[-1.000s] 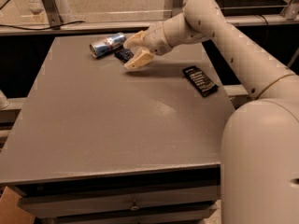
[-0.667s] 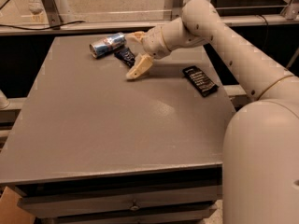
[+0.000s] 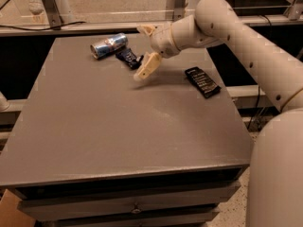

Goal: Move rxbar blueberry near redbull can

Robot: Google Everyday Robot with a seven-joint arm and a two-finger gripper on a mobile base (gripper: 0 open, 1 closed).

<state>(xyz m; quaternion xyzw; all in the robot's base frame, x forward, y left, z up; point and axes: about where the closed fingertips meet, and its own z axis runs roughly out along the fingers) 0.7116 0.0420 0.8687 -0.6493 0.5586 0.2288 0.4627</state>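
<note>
The redbull can (image 3: 109, 45) lies on its side at the back left of the grey table (image 3: 123, 126). The rxbar blueberry (image 3: 129, 57), a dark blue wrapped bar, lies flat on the table just right of the can, close to it. My gripper (image 3: 145, 48) hovers just right of the bar with its fingers spread wide, one fingertip (image 3: 144, 66) low near the table and the other up at the back. It is open and holds nothing.
A black-wrapped bar with white lettering (image 3: 202, 82) lies on the right side of the table. My arm reaches in from the right. A rail and posts run behind the table's back edge.
The gripper has opened wider beside the blue bar next to the can, and pulled back to the right and up.
</note>
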